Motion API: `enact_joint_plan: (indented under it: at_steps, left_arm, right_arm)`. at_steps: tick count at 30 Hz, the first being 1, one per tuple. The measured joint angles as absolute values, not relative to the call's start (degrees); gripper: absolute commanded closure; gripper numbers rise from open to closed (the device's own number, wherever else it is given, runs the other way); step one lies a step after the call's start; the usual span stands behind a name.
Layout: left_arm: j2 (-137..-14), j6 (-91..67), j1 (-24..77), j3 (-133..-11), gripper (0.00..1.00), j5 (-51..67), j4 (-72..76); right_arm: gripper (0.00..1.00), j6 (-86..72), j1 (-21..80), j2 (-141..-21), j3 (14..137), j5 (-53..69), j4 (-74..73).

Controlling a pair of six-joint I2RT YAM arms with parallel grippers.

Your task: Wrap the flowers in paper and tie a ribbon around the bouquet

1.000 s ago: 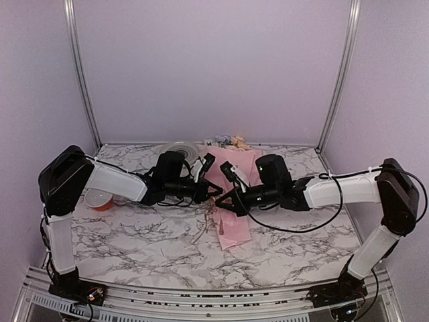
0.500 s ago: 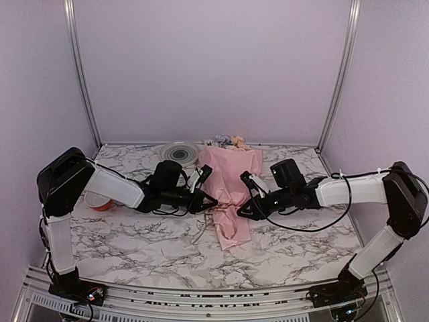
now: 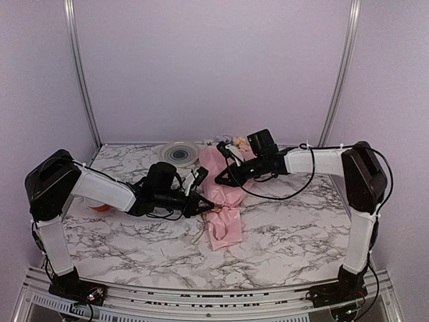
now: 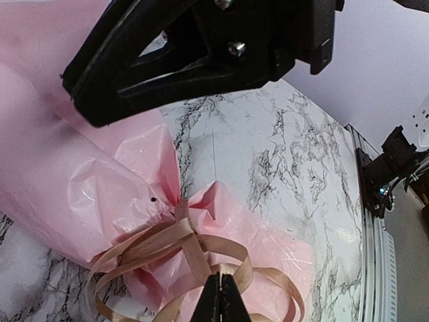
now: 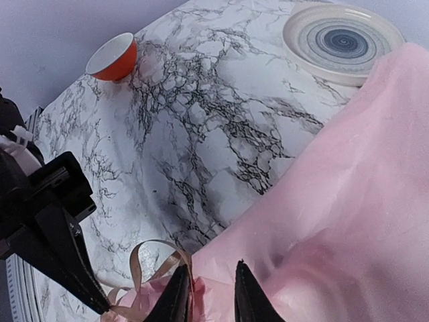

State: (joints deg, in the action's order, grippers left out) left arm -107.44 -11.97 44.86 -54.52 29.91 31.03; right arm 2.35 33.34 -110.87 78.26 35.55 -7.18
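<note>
**mossy_k:** Where's the bouquet (image 3: 224, 201) sitting right now?

**tinker42:** Flat on the table (image 3: 301, 221), about in the middle. The narrow end points at the near edge and the wide end at the back wall. The flowers (image 3: 231, 142) poke out at that far end, but they're too small to make out much. The pink paper (image 5: 348, 201) is crumpled and pinched in partway down.

**mossy_k:** And the ribbon?

**tinker42:** The ribbon (image 4: 191, 249) is in loose tan loops right at the pinched bit, on the bouquet's left side. 1 strand trails onto the marble beside it.

**mossy_k:** What are the 2 claws doing?

**tinker42:** The left claw (image 4: 220, 295) is fully closed, with its tips right in among the ribbon loops. I honestly can't tell if a strand is caught between them. The right claw (image 5: 209, 295) comes in from the far right, low over the paper's left edge and just beyond the ribbon. Its fingers are parted a little, with pink paper showing through the gap. It doesn't look clamped on anything.

**mossy_k:** Anything else on the table?

**tinker42:** A plate (image 3: 179, 153) with a dark spiral pattern sits at the back, just left of the bouquet's wide end. There's also a small orange-red bowl (image 5: 114, 57) way off on the left, mostly hidden behind the left arm in the top view.
</note>
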Motion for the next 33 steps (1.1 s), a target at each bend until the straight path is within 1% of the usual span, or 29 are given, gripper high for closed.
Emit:
enact_joint_plan:
  at_steps: [5,9,12,16,20,24,26,28,31,33]
  left_arm:
    - [-107.07,-11.99,45.19,-53.34,1.0,29.95,30.98]
    - [-107.07,-11.99,45.47,-53.28,1.0,29.93,31.0]
    - [-107.07,-11.97,45.5,-53.04,1.0,29.95,31.0]
    - [-107.04,-11.97,45.52,-52.9,1.0,30.0,31.0]
    - [-107.04,-11.86,45.58,-52.84,1.0,30.02,31.0]
    - [-107.04,-11.53,45.69,-52.84,1.0,30.15,31.0]
    - [-107.04,-11.53,45.71,-52.84,1.0,30.24,31.0]
    - [-107.04,-11.51,45.74,-52.84,1.0,30.44,31.0]
    - [-107.04,-11.55,45.76,-52.84,1.0,30.48,31.0]
    - [-107.04,-11.53,45.76,-52.84,1.0,30.5,31.0]
  right_arm:
    - [0.75,7.99,35.62,-117.54,86.59,39.33,-12.84]
    - [0.75,10.57,37.45,-118.39,88.51,41.71,-14.35]
    - [0.68,12.08,38.15,-120.49,91.81,42.41,-15.94]
    - [0.56,14.52,38.37,-125.05,96.09,42.54,-19.14]
    - [0.55,18.2,38.68,-127.9,97.01,42.46,-24.95]
    - [0.57,20.4,38.89,-128.16,97.06,42.39,-28.21]
    - [0.66,21.26,38.89,-128.16,97.41,42.22,-29.06]
    - [0.73,22.02,38.89,-128.16,97.71,41.74,-29.71]
    - [0.74,22.61,38.89,-128.16,97.71,41.19,-30.41]
    - [0.77,22.87,38.89,-128.16,97.71,41.01,-30.59]
